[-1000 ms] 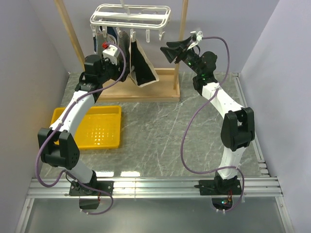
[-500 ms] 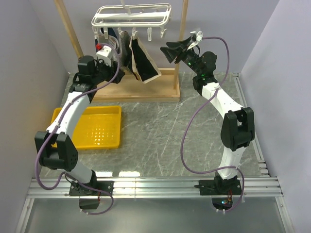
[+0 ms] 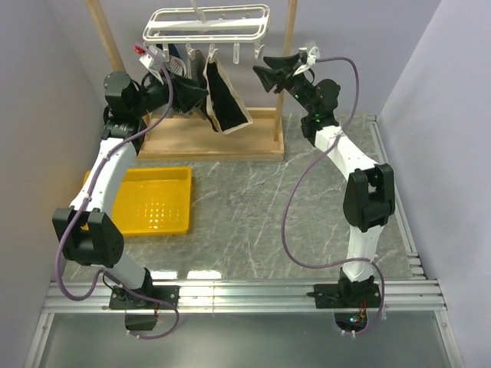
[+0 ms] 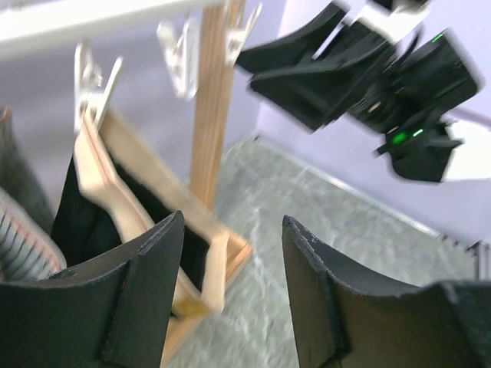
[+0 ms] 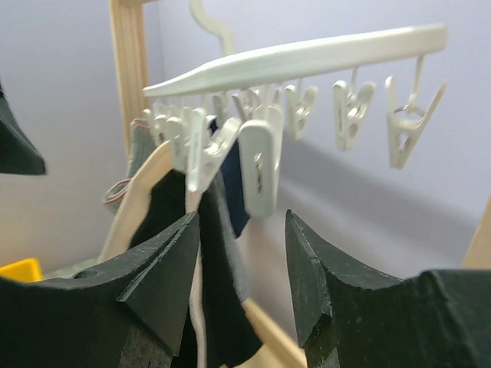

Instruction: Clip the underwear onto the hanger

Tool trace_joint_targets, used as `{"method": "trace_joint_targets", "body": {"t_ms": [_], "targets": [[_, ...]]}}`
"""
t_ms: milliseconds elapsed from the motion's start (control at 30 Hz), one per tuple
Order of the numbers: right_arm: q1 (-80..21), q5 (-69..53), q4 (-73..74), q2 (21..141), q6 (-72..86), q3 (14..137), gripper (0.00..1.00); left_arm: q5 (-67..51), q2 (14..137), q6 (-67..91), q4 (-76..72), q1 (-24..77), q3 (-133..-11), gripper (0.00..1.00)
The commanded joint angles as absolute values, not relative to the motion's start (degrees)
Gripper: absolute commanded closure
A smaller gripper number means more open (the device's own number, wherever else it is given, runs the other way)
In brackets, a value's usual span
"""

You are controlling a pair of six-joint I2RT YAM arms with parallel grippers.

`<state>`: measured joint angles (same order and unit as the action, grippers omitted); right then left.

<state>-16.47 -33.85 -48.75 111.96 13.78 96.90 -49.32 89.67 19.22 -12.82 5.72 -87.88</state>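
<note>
The underwear [image 3: 224,98], black with a beige waistband, hangs by its upper edge from a clip of the white hanger [image 3: 207,21]. My left gripper [image 3: 195,93] is just left of it, open and empty. In the left wrist view the underwear [image 4: 98,208] lies left of the left gripper [image 4: 232,218], outside the jaws. My right gripper [image 3: 261,70] hovers open to the right of the hanger's clips. The right wrist view shows the hanger [image 5: 307,55] with dangling clips [image 5: 259,165] above the open right gripper [image 5: 242,215] and the underwear [image 5: 219,307] behind the left finger.
A wooden frame stand [image 3: 290,54] carries the hanger, its base [image 3: 222,142] on the marble table. A grey striped garment [image 3: 178,69] hangs left of the underwear. A yellow tray [image 3: 146,201] sits at the left of the table. Walls close in on both sides.
My left arm has swung up and to the left, its gripper turning toward the underwear. The underwear hangs in about the same place. The right gripper has edged up toward the clips.
</note>
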Motion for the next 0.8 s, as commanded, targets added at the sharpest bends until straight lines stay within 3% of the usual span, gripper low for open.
{"method": "trace_joint_targets", "body": {"t_ms": [0, 200, 400, 633, 767], "targets": [[-16.79, -32.08, -51.77, 113.9, 10.55, 102.21, 0.44, -52.82, 91.67, 26.37, -21.71, 7.2, -92.62, 0.41], [-18.02, -31.47, -51.07, 116.72, 8.26, 106.78, 0.45, -48.88, 94.13, 24.17, -20.05, 11.5, -97.64, 0.39], [-18.63, -30.85, -49.84, 117.95, 8.17, 108.98, 0.52, -40.36, 96.76, 21.71, -16.35, 16.08, -102.65, 0.33], [-19.34, -30.85, -48.43, 115.76, 6.68, 107.58, 0.83, -28.05, 101.59, 18.02, -11.26, 20.91, -110.2, 0.29], [-19.6, -30.15, -48.08, 114.26, 5.45, 106.09, 0.94, -21.81, 105.02, 18.63, -7.66, 23.11, -116.78, 0.3]]}}
